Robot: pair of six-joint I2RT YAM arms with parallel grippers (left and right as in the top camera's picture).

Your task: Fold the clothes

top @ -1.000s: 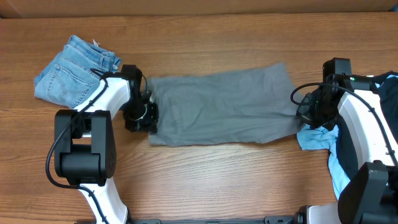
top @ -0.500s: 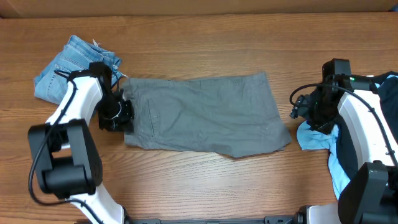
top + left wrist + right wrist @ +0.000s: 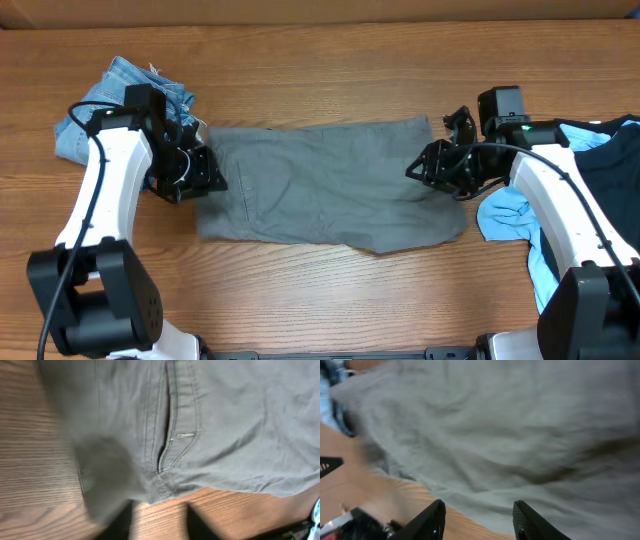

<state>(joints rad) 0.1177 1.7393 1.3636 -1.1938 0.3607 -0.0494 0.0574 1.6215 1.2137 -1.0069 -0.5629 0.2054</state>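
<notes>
— Shorts lie flat in the middle of the table, seen from above.
— The left gripper is at their left edge. The right gripper is over their right end.
— From the left wrist, the fingers are spread apart by the hem. They hold nothing.
— From the right wrist, those fingers are spread too, over the grey cloth. They hold nothing.
</notes>
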